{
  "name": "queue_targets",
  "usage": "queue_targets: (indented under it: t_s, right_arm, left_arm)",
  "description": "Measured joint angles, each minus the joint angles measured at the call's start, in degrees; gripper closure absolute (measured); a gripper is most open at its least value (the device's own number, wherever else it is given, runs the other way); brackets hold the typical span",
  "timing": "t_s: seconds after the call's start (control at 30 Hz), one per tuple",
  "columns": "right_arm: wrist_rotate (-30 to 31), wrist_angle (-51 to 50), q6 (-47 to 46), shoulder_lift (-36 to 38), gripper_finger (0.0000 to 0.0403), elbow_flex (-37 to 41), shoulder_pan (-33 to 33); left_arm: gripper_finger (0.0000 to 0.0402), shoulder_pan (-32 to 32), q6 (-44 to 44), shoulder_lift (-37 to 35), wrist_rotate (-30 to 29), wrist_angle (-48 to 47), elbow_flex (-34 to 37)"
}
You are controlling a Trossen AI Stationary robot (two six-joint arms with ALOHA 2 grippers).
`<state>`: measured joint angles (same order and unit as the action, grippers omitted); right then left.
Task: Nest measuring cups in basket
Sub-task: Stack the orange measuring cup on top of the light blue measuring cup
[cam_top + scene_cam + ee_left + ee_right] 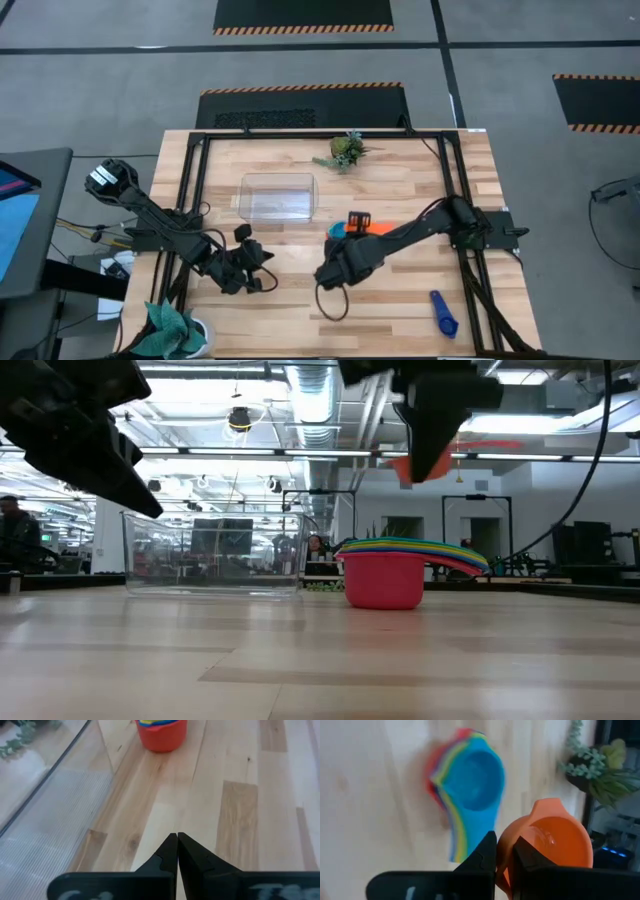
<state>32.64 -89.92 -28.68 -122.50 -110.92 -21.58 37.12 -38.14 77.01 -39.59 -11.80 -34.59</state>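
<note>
A nested stack of measuring cups [385, 575], red at the bottom and blue on top [475, 775], stands on its base right of the clear basket [278, 197]. My right gripper [505, 842] hangs above the stack, shut on an orange cup [555, 840]. The low view shows that cup [408, 465] high over the stack. A lone blue cup [443, 312] lies near the table's front right. My left gripper [177, 840] is shut on nothing, low over the table in front of the basket. My right gripper pinches the orange cup's bowl wall [504, 857] between its two fingers. One finger [487, 852] is outside the bowl and the other [530, 862] lies over its opening. The fingers slant down toward the table's left side. The cup is lifted clear, above the stack.
A small green plant [347, 150] sits at the table's far edge behind the basket. A teal potted plant stands at the front left corner. Bare wood spreads between the two grippers and along the front.
</note>
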Motion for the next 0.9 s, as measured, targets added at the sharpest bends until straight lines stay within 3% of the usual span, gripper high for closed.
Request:
queue_targets:
  t_s: [0.33, 0.53, 0.63, 0.9]
  right_arm:
    - [-1.4, 9.7, -0.9, 16.5, 0.0377, 23.2, 6.4]
    - [-11.7, 37.6, 3.0, 26.3, 0.0375, 35.3, 7.9]
    - [-14.7, 45.3, 5.9, 27.0, 0.0376, 37.7, 8.0]
    - [-14.6, 52.0, 8.2, 22.4, 0.0374, 37.7, 9.0]
  left_arm:
    - [0.0402, 0.0, -2.2, 0.0, -0.4, -2.5, 0.0]
    - [0.0401, 0.0, -2.2, 0.0, -3.3, -2.5, 0.0]
    - [0.0401, 0.0, -2.2, 0.0, -3.2, -2.5, 0.0]
    - [0.0401, 0.0, -2.3, 0.0, -3.1, -2.2, 0.0]
